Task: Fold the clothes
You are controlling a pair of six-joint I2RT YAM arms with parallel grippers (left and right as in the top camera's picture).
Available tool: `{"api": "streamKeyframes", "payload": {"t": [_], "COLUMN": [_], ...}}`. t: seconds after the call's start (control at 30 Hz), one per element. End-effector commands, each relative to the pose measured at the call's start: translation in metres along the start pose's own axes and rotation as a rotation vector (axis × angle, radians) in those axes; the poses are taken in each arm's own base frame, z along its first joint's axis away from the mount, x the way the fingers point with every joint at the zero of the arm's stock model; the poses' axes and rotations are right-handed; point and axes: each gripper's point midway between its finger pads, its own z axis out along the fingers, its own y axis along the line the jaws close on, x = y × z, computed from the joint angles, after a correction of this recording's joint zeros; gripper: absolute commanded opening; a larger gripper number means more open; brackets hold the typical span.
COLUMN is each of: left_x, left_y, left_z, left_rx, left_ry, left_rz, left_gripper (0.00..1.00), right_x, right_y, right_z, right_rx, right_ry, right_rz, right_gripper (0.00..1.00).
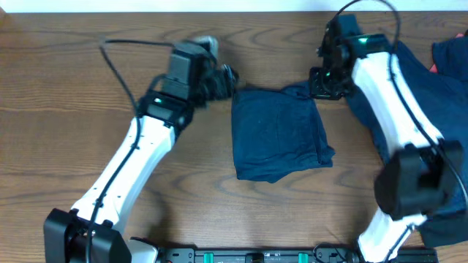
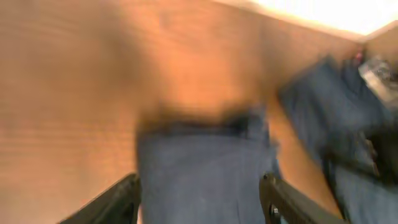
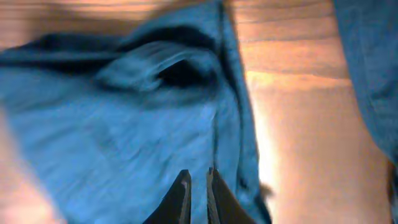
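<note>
A folded dark navy garment (image 1: 278, 135) lies in the middle of the table. It also shows blurred in the left wrist view (image 2: 205, 174) and wrinkled in the right wrist view (image 3: 112, 130). My left gripper (image 1: 225, 77) is by its far left corner, with jaws (image 2: 202, 190) part open and the cloth seen between them. My right gripper (image 1: 322, 82) is at the far right corner. Its fingers (image 3: 197, 178) are nearly together well above the cloth, with nothing seen held. More navy clothes (image 1: 446, 66) lie at the right.
The wooden table (image 1: 66, 109) stretches bare to the left. The pile of navy clothes runs along the right edge behind my right arm (image 1: 395, 109). The far table edge (image 1: 234, 9) is close behind both grippers.
</note>
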Motion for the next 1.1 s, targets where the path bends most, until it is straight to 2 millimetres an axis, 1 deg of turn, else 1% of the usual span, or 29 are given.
{"api": "streamKeyframes", "payload": {"t": [0.0,0.07,0.13,0.2,0.37,0.5,0.6,0.77,0.87,0.93,0.97,1.07], "left_x": [-0.002,0.003,0.012,0.023,0.052,0.079,0.096,0.124,0.143,0.156,0.161,0.181], "left_y": [0.020,0.019,0.020,0.024,0.043,0.054,0.061,0.064,0.069,0.082,0.088,0.100], "left_z": [0.021,0.035,0.051,0.066,0.099,0.116,0.122,0.126,0.123,0.116,0.112,0.096], "left_rx": [-0.039,-0.007,0.020,0.032,0.008,0.005,-0.012,-0.027,-0.064,-0.137,-0.171,-0.239], "left_ry": [-0.004,0.015,0.047,0.080,0.169,0.251,0.304,0.389,0.455,0.507,0.531,0.626], "left_rz": [0.027,0.030,0.030,0.023,0.004,0.003,0.012,0.041,0.048,0.047,0.044,0.025], "left_gripper": [0.63,0.63,0.62,0.62,0.62,0.62,0.62,0.62,0.62,0.62,0.62,0.62], "right_x": [0.016,0.030,0.044,0.058,0.096,0.127,0.147,0.171,0.172,0.166,0.162,0.138], "right_y": [0.031,0.038,0.043,0.046,0.053,0.052,0.047,0.033,0.015,-0.001,-0.009,-0.032], "right_z": [-0.024,-0.023,-0.016,-0.006,0.026,0.056,0.076,0.105,0.122,0.130,0.133,0.135], "right_rx": [-0.113,-0.140,-0.141,-0.132,-0.132,-0.120,-0.109,-0.093,-0.025,0.046,0.084,0.191], "right_ry": [0.019,0.072,0.121,0.169,0.279,0.348,0.381,0.402,0.361,0.314,0.288,0.182], "right_rz": [-0.052,-0.056,-0.066,-0.077,-0.094,-0.117,-0.127,-0.110,-0.080,-0.062,-0.049,-0.016], "right_gripper": [0.09,0.09,0.09,0.09,0.10,0.09,0.10,0.10,0.10,0.10,0.10,0.11]}}
